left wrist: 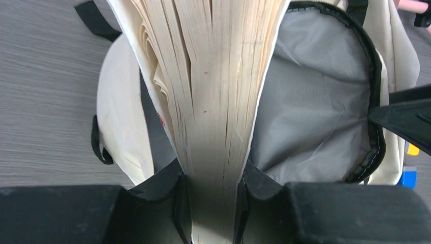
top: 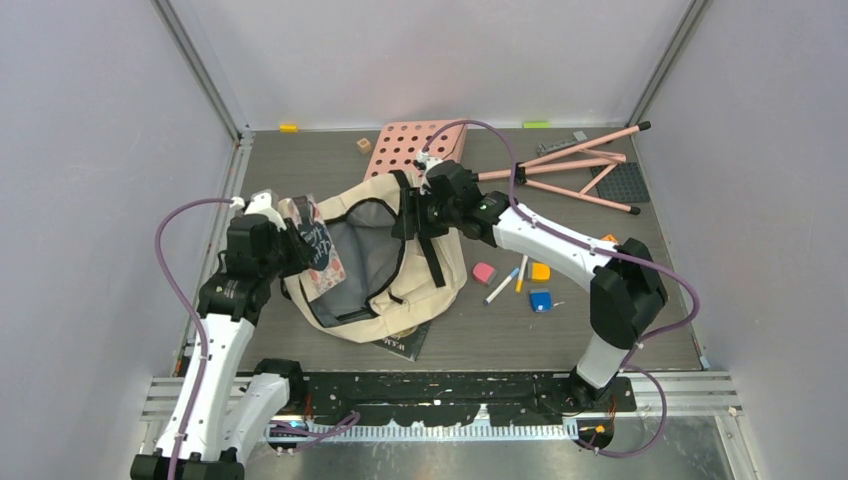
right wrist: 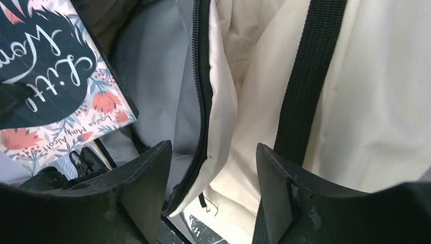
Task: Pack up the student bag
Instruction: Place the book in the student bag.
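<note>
Pages of a paperback book [left wrist: 213,76] fan out from the left end effector [left wrist: 211,188], which we see clamped firmly on it. The book has a dark cover with red flowers, and it stands tilted at the left side of the open mouth of the student bag [top: 400,290]. We find the bag lying on the grey tabletop [top: 300,160], left of centre, its grey lining showing through the unzipped opening. Its black straps run down the cream front.

The right end effector [top: 425,210] sits at the bag's far right rim. In its wrist view we see the jaws standing apart, with the black zipper edge and a fold of cream fabric between them and not pinched. A pink perforated board [top: 415,145] lies just behind the bag. Markers and small coloured blocks [top: 515,280] lie to its right.
</note>
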Robot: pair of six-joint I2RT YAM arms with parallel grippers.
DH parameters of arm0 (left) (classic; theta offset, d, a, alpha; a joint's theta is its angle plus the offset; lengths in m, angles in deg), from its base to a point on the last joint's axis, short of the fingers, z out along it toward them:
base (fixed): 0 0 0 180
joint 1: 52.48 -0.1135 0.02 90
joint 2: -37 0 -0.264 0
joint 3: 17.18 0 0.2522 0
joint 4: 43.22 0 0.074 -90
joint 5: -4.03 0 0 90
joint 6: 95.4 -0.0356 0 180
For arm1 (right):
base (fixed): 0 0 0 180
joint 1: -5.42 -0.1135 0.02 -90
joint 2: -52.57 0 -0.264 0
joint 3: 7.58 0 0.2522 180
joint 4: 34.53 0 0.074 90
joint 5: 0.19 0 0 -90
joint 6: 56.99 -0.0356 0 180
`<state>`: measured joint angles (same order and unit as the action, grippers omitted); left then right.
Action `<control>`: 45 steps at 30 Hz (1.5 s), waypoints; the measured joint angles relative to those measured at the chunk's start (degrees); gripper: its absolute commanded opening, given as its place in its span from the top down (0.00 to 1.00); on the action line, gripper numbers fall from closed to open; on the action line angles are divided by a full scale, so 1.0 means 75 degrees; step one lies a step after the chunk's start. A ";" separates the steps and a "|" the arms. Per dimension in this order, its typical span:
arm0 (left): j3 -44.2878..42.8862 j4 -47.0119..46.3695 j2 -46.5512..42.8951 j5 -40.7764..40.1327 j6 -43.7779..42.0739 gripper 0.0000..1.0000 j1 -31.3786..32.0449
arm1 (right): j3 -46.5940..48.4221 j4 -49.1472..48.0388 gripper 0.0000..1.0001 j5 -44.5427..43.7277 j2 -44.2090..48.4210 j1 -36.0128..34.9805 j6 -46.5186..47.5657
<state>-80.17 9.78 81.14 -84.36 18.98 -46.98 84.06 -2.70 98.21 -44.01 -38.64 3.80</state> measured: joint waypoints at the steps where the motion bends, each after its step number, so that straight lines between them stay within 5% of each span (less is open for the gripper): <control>1: 0.0058 0.0000 0.0006 0.0064 0.0058 1.00 0.0000 | 0.0102 0.0032 0.52 0.0015 -0.0125 -0.0012 0.0026; 5: 0.0332 -0.0003 0.0055 0.0303 0.0271 1.00 0.0000 | 0.0425 0.0187 0.93 0.0064 -0.0498 -0.0020 0.0166; 7: 0.0434 -0.0026 0.0085 0.0396 0.0367 1.00 0.0000 | 0.0577 0.0338 0.99 0.0064 -0.0560 -0.0020 0.0178; 32: 0.2113 -0.3576 0.1451 0.2798 0.2576 1.00 0.0000 | 0.1314 0.0627 0.99 -0.0160 0.0796 -0.0099 0.0449; 45: 0.2349 -0.5957 0.3348 0.3182 0.3162 1.00 0.0396 | 0.1311 0.0533 0.99 -0.0146 0.0796 -0.0096 0.0388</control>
<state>-62.56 -34.89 106.25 -60.49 42.69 -44.01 93.90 1.30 97.12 -38.04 -39.36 6.71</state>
